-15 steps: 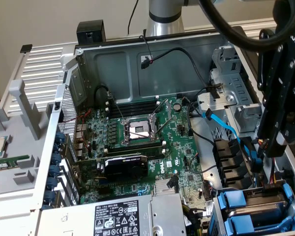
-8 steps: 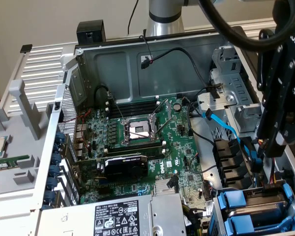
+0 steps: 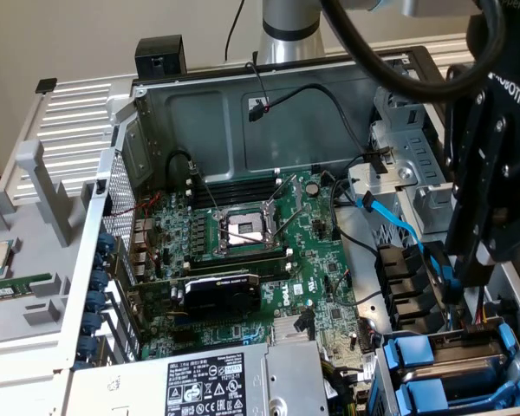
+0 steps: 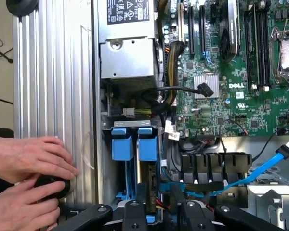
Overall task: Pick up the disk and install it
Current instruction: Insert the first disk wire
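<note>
Now the claw [image 3: 464,279] hangs over the drive cage [image 3: 381,386] at the exterior view's lower right, close to a blue cable [image 3: 399,224]. In the wrist view its fingers [image 4: 135,214] stand moderately apart, with nothing gripped between them. The disk [image 4: 148,146] sits in the cage in its blue frame, just beside a second blue frame [image 4: 122,146]. The wrist view adds a person's hands [image 4: 26,156] on the ribbed table beside the case, holding a black round part [image 4: 50,187].
</note>
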